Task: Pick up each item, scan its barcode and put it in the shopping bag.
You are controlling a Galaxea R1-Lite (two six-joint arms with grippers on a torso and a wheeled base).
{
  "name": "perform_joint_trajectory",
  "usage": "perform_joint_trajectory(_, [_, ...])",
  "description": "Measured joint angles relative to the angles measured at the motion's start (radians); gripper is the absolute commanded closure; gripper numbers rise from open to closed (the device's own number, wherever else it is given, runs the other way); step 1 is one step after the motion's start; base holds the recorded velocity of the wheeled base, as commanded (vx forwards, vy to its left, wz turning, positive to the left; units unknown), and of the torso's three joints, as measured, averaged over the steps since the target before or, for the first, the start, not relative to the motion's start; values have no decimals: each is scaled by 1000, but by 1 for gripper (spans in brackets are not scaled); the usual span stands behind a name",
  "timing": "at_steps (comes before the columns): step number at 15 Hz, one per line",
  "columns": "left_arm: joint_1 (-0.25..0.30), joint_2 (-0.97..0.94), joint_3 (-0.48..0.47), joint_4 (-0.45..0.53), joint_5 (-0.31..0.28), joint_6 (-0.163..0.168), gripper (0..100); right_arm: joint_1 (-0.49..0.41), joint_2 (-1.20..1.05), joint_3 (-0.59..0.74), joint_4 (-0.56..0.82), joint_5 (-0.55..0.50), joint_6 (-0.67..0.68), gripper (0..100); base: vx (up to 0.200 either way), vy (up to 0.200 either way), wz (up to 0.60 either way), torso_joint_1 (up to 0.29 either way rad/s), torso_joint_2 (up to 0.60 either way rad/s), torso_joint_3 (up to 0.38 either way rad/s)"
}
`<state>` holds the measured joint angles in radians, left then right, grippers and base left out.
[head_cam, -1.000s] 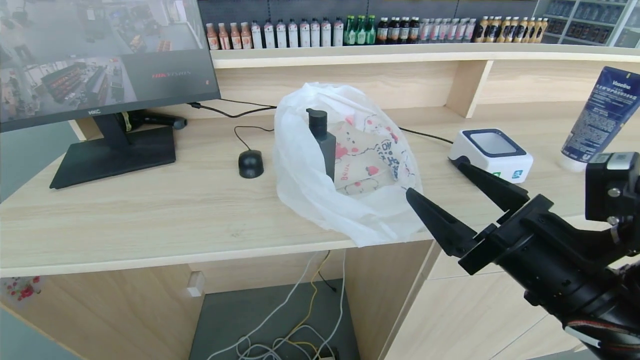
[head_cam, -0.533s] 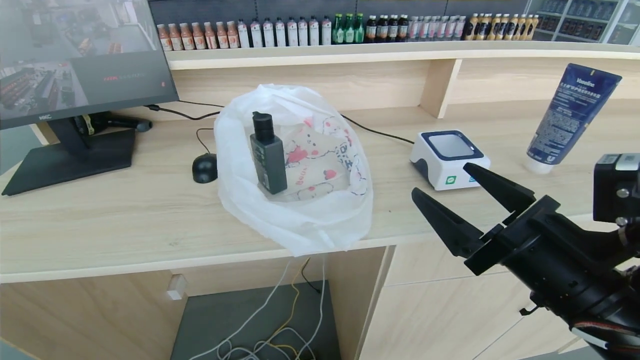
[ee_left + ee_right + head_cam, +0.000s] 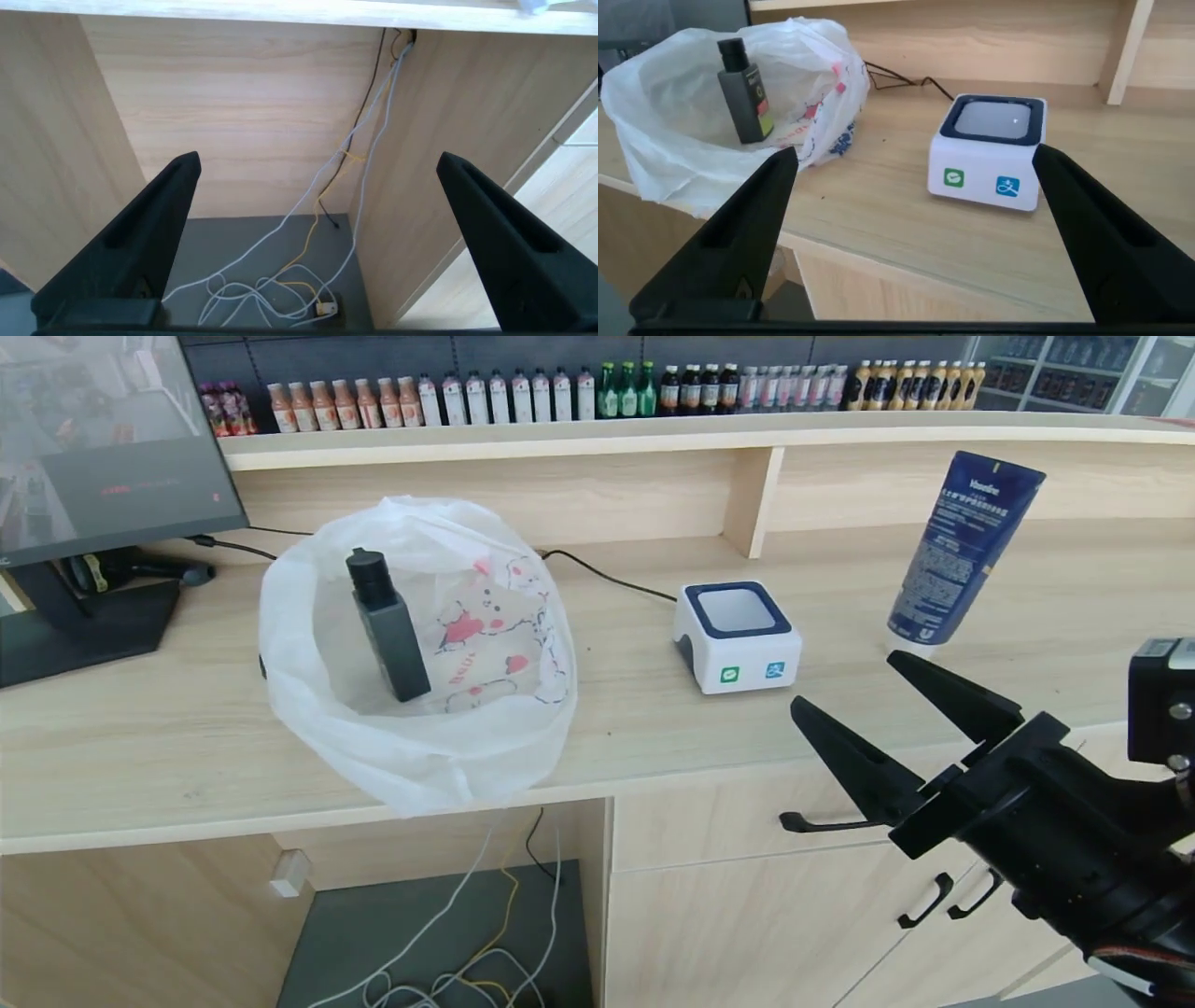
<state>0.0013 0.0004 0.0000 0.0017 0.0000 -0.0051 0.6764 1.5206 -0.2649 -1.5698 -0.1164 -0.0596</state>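
A white plastic shopping bag (image 3: 411, 747) stands open on the wooden counter, left of centre, with a dark pump bottle (image 3: 387, 625) upright inside it. To its right sits the white barcode scanner (image 3: 738, 635) with a dark-rimmed window. A blue tube (image 3: 962, 546) stands cap-down at the far right. My right gripper (image 3: 843, 681) hangs open and empty in front of the counter edge, between scanner and tube. The right wrist view shows bag (image 3: 673, 159), bottle (image 3: 743, 89) and scanner (image 3: 990, 154) beyond the spread gripper (image 3: 915, 163). My left gripper (image 3: 318, 161) is open below counter level.
A monitor (image 3: 93, 439) on a black stand occupies the counter's far left. A raised shelf (image 3: 597, 392) behind carries a row of bottles. Loose cables (image 3: 467, 933) hang in the opening under the counter. Drawer handles (image 3: 822, 823) stick out near my right gripper.
The head camera has swung to the right, so bag, scanner and tube now sit further left in the picture. My right gripper stays open and has travelled right along the counter front.
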Motion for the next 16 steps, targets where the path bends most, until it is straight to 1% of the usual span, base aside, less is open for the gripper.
perform_joint_trajectory(7, [0,0,0,0,0,1,0,0,8,0,0,1,0,0,0,-200,0,0,2,2])
perform_joint_trajectory(13, [-1,0,0,0,0,3,0,0,27,-5,2,1,-2,0,0,0,0,0,0,0])
perform_joint_trajectory(16, [0,0,0,0,0,5,0,-41,49,-19,0,-2,-11,0,0,0,0,0,0,0])
